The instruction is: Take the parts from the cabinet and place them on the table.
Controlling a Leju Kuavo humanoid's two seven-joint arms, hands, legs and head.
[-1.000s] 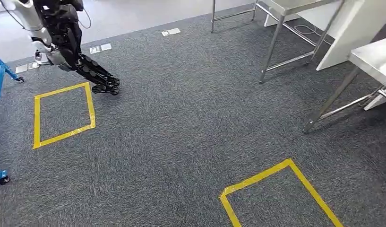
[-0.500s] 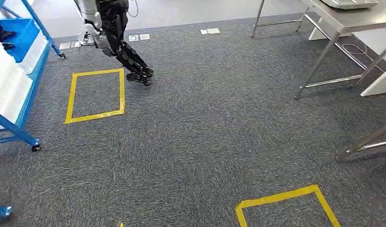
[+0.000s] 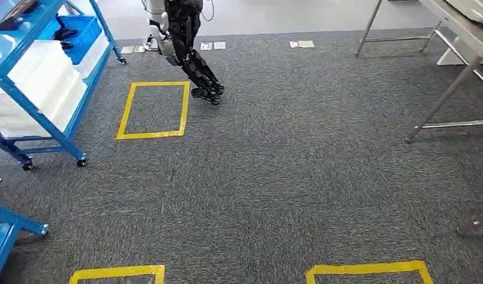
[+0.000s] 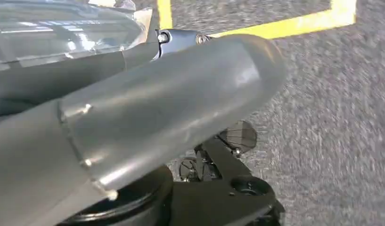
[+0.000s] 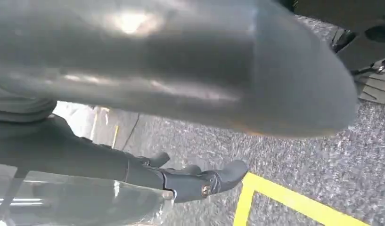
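1. Blue steel-framed wheeled cabinet (image 3: 11, 41): landmark, ahead and to the robot's left in the head view.
2. Small dark parts (image 3: 64, 32): in the open blue plastic bin (image 3: 88, 26) on the cabinet's shelf, well apart from both hands.
3. Left hand (image 4: 171, 103): hangs over carpet; it is released, not clenched.
4. Right hand (image 5: 134, 61): dark fingers (image 5: 200, 182) stretched out, nothing in them.
5. Stainless steel desk (image 3: 463, 35): far across the carpet from the cabinet.
6. Judgement: the left hand is nearer the cabinet, and an approach comes first.
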